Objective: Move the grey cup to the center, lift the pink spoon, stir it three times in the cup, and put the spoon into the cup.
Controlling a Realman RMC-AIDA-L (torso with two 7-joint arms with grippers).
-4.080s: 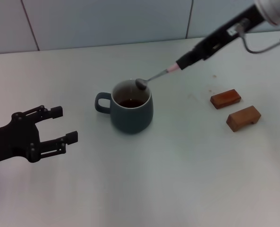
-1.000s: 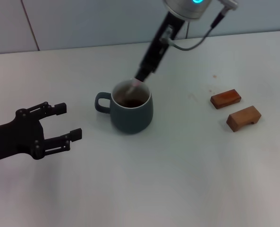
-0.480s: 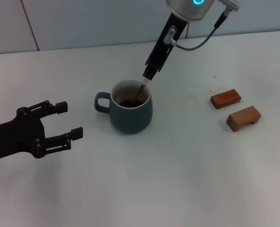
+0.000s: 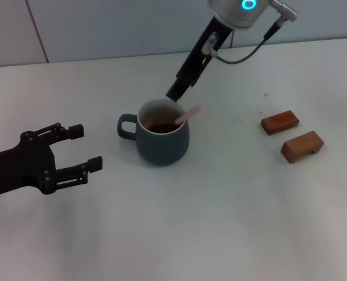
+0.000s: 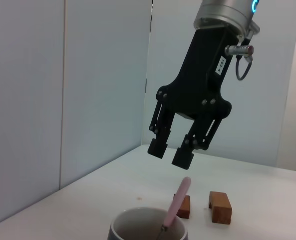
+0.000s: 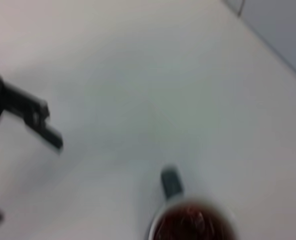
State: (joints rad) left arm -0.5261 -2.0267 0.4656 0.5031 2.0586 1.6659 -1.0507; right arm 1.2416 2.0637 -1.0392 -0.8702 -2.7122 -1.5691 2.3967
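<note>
right tool [image 4: 174, 92] raised, fingers apart, left tool [image 4: 82, 147] spread

Open tabletop [image 4: 179, 228] across lower frame; mid-frame blocked by grey cup [image 4: 163, 140] with pink spoon [image 4: 188, 114] leaning out, right gripper [image 4: 174, 93] just above, left gripper [image 4: 79, 149] lower left, two wooden blocks [image 4: 290, 134] right.

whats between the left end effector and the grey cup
Only bare table: the head view shows nothing between the open left end effector and the grey cup, whose handle faces it.
</note>
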